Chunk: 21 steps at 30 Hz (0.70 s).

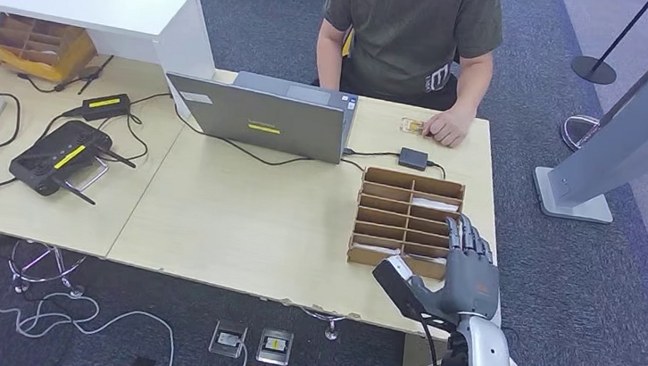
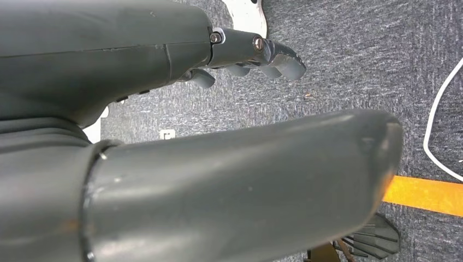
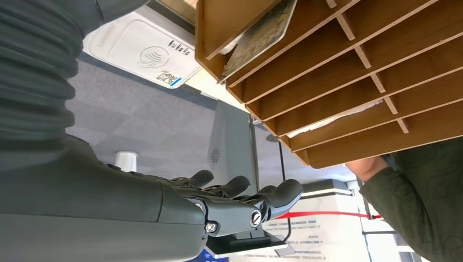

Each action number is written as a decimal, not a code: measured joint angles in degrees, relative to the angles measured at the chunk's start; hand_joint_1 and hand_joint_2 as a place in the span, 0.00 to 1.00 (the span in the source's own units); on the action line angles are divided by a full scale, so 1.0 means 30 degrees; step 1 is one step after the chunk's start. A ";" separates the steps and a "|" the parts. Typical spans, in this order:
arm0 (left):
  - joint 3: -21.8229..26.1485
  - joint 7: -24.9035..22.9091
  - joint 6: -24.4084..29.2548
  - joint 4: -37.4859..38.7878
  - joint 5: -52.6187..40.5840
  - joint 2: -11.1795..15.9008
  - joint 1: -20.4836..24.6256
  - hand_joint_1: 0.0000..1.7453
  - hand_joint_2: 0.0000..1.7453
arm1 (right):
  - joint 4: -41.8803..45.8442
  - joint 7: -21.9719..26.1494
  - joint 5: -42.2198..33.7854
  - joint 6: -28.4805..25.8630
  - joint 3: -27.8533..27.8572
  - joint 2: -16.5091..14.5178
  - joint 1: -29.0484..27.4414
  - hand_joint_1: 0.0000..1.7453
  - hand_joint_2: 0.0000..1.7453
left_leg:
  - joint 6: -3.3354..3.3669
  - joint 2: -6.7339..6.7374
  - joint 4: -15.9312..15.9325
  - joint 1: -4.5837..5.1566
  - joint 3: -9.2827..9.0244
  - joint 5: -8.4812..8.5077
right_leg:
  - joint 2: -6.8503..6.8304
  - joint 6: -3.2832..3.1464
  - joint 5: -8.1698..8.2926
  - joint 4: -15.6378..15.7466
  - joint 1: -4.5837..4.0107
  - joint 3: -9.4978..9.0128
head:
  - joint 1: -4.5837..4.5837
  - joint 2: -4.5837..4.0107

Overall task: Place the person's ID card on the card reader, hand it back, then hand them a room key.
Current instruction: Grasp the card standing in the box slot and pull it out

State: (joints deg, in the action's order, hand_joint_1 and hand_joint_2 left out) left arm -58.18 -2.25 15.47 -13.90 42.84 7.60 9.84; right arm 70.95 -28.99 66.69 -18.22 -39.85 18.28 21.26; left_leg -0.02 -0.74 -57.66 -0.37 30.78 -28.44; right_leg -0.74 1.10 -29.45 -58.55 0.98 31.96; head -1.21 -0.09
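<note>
A person sits at the far side of the table, and their hand (image 1: pixel 448 127) rests on a small card (image 1: pixel 412 126) lying on the tabletop. Just nearer lies a small black adapter box (image 1: pixel 412 158) with cables. A brown slotted box (image 1: pixel 406 220) holds a few cards in its rows; a patterned card (image 3: pixel 263 37) sticks out of one slot of this box (image 3: pixel 349 65). My right hand (image 1: pixel 470 271) hovers at the box's near right corner, fingers (image 3: pixel 240 192) spread and holding nothing. My left hand (image 2: pixel 240 142) hangs over the carpet, also holding nothing.
A grey laptop (image 1: pixel 264 114) stands open at the table's far middle. Left of it lie a black router (image 1: pixel 61 156), a power adapter (image 1: pixel 105 105), a power strip and cables. A grey kiosk (image 1: pixel 639 133) stands on the floor to the right.
</note>
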 joint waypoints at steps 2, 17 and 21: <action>0.0000 0.0000 0.0000 0.0000 -0.0004 0.0002 0.0005 0.00 0.00 | -0.0192 0.0089 -0.0086 0.0000 -0.0067 -0.0095 0.0106 0.00 1.00 | 0.0000 0.0000 0.0000 0.0000 0.0000 0.0000 | 0.0000 0.0000 0.0000 0.0000 0.0000 0.0000 | -0.0004 0.0000; 0.0000 -0.0022 -0.0004 0.0004 -0.0171 -0.0002 0.0054 0.00 0.00 | -0.1077 -0.0018 -0.0097 0.0311 -0.0370 -0.0439 0.0415 0.00 1.00 | 0.0000 0.0000 0.0000 0.0000 0.0001 0.0000 | 0.0000 0.0000 0.0000 0.0000 0.0000 0.0001 | -0.0004 0.0000; 0.0000 -0.0055 -0.0002 0.0004 -0.0184 -0.0002 0.0053 0.00 0.00 | -0.1195 -0.0067 -0.0097 0.0466 -0.0370 -0.0439 0.0422 0.00 1.00 | 0.0000 0.0000 -0.0001 0.0000 0.0001 0.0000 | 0.0000 0.0000 0.0000 0.0000 0.0000 0.0001 | -0.0004 0.0000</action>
State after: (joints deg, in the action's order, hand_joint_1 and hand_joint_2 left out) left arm -58.18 -2.41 15.47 -13.88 42.29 7.60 10.00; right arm 67.36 -29.20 66.40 -16.82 -40.96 16.96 22.53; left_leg -0.02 -0.74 -57.67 -0.37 30.78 -28.44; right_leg -0.74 1.10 -29.45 -58.55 0.98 31.96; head -1.22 -0.09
